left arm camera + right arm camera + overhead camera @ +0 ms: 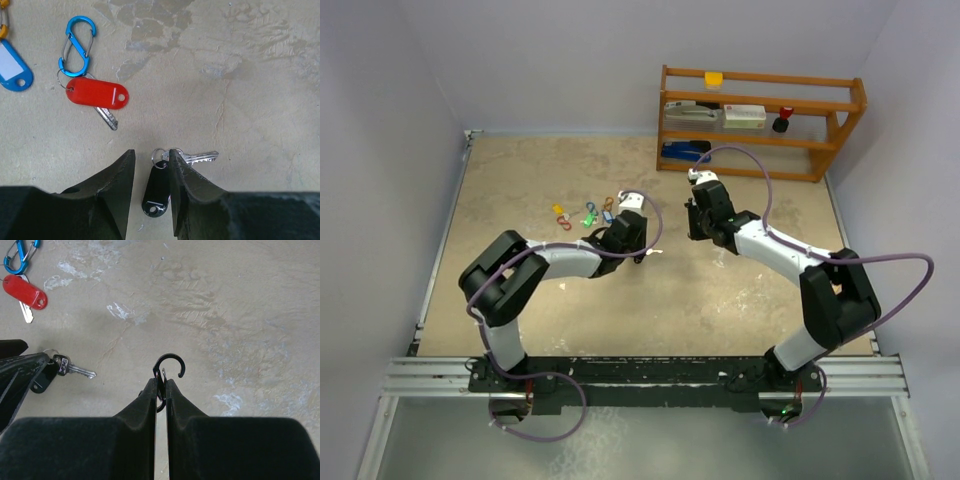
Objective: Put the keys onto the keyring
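A black fob point(157, 192) with a silver key point(200, 158) on a small ring lies on the table between the fingers of my left gripper point(151, 155). Its jaws stand apart, and there is a gap on the fob's left side. A red-tagged key point(97, 93) lies further out, joined to a blue clip point(76, 45), with a blue tag point(12, 67) at the left edge. My right gripper point(159, 382) is shut on the black hook-shaped keyring point(170, 362), whose open hook sticks out past the fingertips. From the right wrist, the fob key point(75, 370) shows to the left.
Yellow point(560, 212), green point(589, 215) and blue point(608, 213) tagged keys with clips lie in a row behind the left gripper point(642, 250). A wooden shelf point(760, 120) with small items stands at the back right. The right gripper point(703, 232) hovers mid-table.
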`<action>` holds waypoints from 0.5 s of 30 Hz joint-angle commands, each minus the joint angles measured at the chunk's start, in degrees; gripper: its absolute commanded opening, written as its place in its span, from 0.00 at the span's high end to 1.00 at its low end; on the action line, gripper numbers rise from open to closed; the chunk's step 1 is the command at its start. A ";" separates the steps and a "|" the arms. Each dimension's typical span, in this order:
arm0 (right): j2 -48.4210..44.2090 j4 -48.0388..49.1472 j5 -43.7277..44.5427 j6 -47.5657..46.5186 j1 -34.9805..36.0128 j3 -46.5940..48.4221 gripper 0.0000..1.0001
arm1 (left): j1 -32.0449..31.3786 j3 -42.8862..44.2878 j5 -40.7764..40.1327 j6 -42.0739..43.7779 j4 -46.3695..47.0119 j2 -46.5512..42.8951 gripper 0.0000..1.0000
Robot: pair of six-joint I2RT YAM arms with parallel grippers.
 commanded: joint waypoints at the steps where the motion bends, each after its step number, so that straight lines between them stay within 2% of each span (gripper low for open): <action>1: -0.79 0.51 -0.57 -0.90 -0.08 2.60 1.00 | 0.56 1.40 2.29 -2.15 2.66 1.12 0.69; 8: -0.95 0.34 -0.27 -0.83 -0.01 2.60 1.00 | 0.60 1.70 3.03 -2.52 3.50 2.97 0.69; 15: -1.49 0.33 0.30 -0.73 -0.05 2.29 1.00 | 0.61 1.66 3.92 -2.85 3.44 3.59 0.74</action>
